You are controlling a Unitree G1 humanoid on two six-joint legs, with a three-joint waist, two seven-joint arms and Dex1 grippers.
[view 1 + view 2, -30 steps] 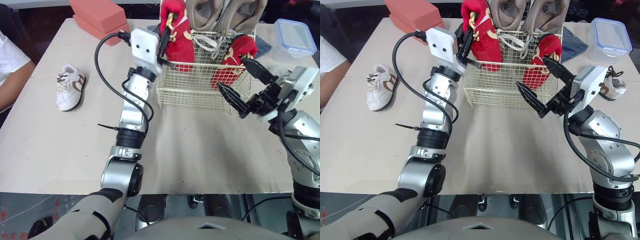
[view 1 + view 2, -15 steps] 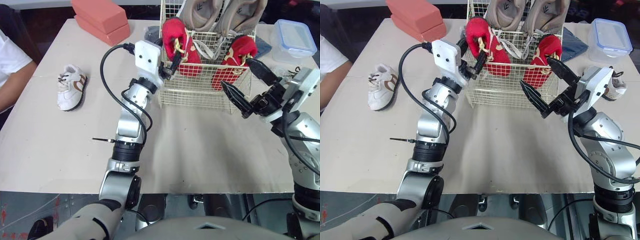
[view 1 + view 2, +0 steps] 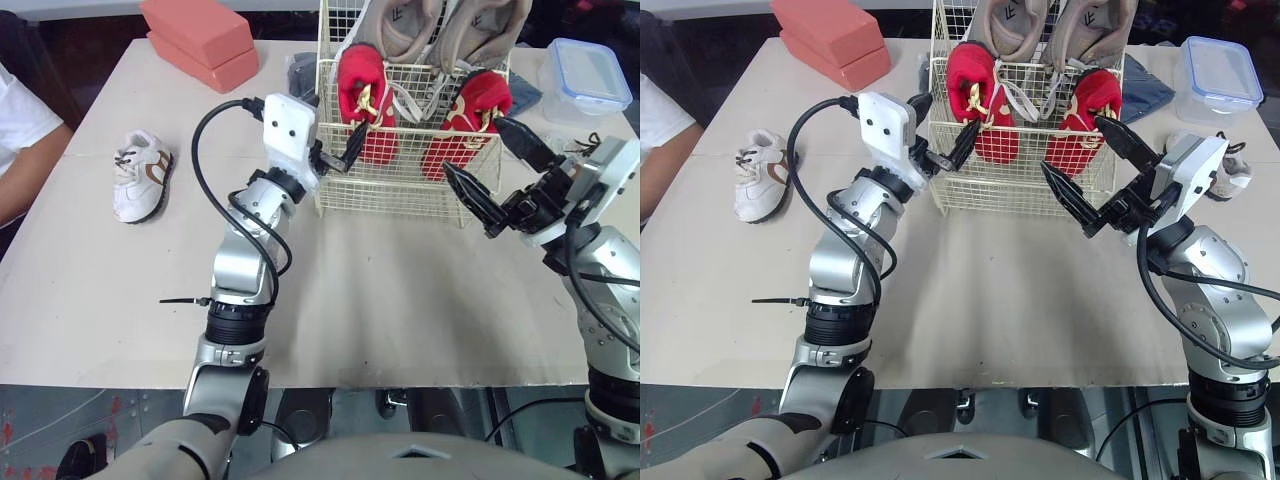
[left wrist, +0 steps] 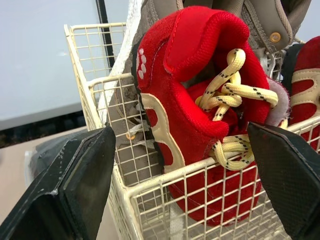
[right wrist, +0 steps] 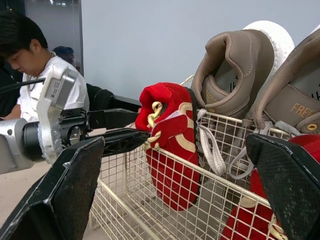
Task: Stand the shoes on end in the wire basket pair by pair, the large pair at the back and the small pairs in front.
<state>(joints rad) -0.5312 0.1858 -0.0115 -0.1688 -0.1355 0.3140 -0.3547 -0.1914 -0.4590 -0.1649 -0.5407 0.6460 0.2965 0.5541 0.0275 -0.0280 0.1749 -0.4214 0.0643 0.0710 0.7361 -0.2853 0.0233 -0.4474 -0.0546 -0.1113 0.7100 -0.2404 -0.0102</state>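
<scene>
Head cam: wire basket sits far-middle on table; tan large pair upright at the back wall, left red shoe and right red shoe on end in front of it, toes down, so the tall pair doesn't hide the small ones & the front mesh props them. At the basket's front-left corner, left gripper has fingers spread, holds nothing, prob a release pose. Near the front-right corner, right gripper is wide apart too, empty, just off the mesh, looks ready to steady the basket or go for the next shoe. White pair not yet in: white shoe lies well to the left on table, other white shoe partly hidden behind right gripper, so each lies on one arm's side. Left wrist cam: its fingers are outside the mesh, astride the corner, left red shoe seen between them w/ a gap on the left only, right finger overlapping its edge in view, no contact; shoe leans on the rim and tan large pair, which is why it stands unheld. Right wrist cam: fingers far apart, nothing gripped; reds in front row, tans behind, order per task. Judgement: 2 pairs in, white pair left, front row looks tight
</scene>
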